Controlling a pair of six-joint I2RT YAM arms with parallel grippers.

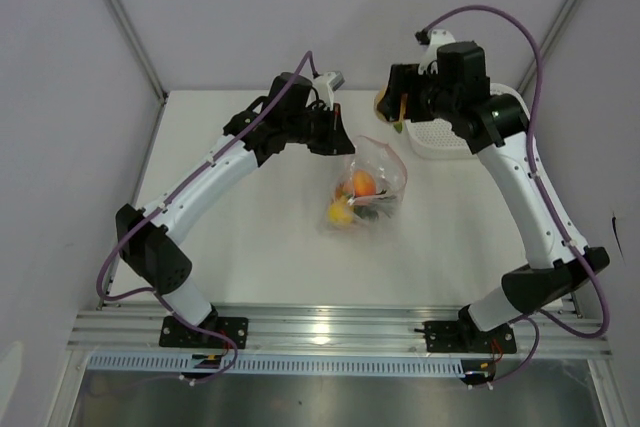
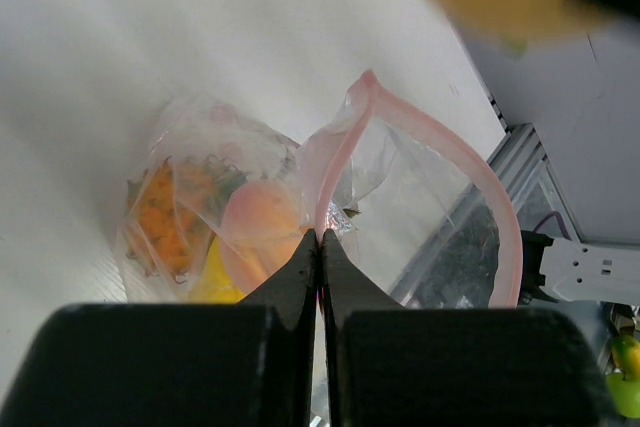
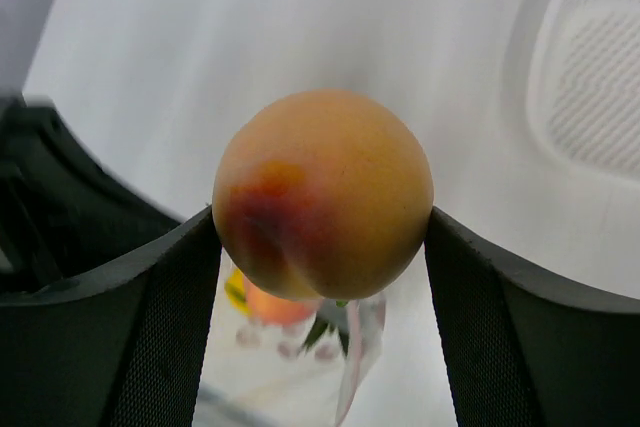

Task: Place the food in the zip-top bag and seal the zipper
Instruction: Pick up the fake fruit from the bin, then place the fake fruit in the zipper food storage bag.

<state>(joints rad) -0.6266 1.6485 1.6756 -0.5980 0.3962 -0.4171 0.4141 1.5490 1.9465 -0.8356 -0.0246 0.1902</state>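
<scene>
table [image 1: 250, 237]: white; both arms reach out over it from the near edge.
basket [image 1: 448, 139]: white mesh, at the far right of the table.
bag [image 1: 372, 179]: clear plastic, mid-table between the two arms. The filled end rests on the table and the mouth end is lifted.
zipper [image 2: 368, 80]: pink strip along the bag's mouth, unsealed. It stands open in a loop (best seen from the left wrist).
left gripper [image 2: 320, 239]: jaws pressed fully together, pinching the zipper where the two sides of the loop meet.
right gripper [image 3: 322, 237]: jaws set wide, clamped on a peach [image 3: 323, 182], one finger on each side of it.
peach: orange-yellow with a red blush, held above the table near the basket, outside the bag and apart from it. From the right wrist the bag shows below and beyond it.
pineapple [image 2: 160, 217]: orange with green leaves, inside the bag at its filled end.
second peach [image 2: 262, 227]: pink-orange, inside the bag, right beside the pineapple.
yellow fruit [image 2: 215, 282]: inside the bag, against the other two, partly hidden behind the left gripper's fingers.
blurred shape, top edge of the left wrist view: orange-yellow, too soft to name.
</scene>
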